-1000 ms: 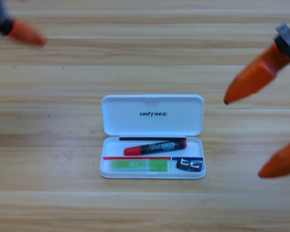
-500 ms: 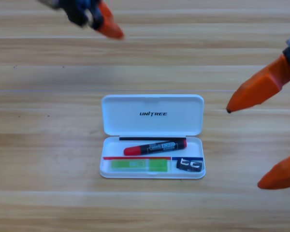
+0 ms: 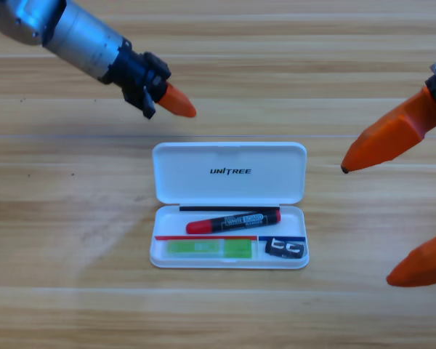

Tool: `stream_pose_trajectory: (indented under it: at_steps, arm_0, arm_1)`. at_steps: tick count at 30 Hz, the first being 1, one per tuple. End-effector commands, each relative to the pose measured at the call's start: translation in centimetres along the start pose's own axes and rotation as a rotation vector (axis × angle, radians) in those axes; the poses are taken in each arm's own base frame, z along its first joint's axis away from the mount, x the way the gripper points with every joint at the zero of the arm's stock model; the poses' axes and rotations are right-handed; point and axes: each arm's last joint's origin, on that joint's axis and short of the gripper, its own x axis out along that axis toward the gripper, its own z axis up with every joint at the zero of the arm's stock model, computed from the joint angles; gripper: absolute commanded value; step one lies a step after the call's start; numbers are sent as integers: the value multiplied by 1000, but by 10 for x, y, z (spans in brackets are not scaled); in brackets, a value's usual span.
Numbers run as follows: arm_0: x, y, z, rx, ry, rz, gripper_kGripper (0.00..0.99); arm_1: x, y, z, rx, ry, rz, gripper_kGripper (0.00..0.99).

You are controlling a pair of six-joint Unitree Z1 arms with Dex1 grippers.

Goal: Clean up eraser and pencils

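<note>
Orange right pincer (image 3: 367, 222) wide open, empty

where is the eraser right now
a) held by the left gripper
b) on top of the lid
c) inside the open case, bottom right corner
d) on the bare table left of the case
c: the eraser lies in the open white case, at its lower right corner, beside the green block and below the black pencil.

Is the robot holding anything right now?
No. The left gripper is behind the case and the open right gripper waits beside it; pencils and eraser lie inside.
</note>
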Motion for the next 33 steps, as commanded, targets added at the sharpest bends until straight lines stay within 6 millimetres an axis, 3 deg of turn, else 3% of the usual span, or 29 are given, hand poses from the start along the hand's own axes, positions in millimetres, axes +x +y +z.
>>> stream_pose_trajectory:
  at_steps: [1,18,33]
  arm_0:
    - [12,3,-32,-51,14,-96,0]
    - [49,-6,-46,-63,102,-349,0]
    - [50,-24,-31,-33,118,-387,0]
  arm_1:
    - [0,-4,-8,36,2,-7,957]
    - [4,-8,-6,49,7,-2,957]
    - [6,-10,-5,57,10,-2,957]
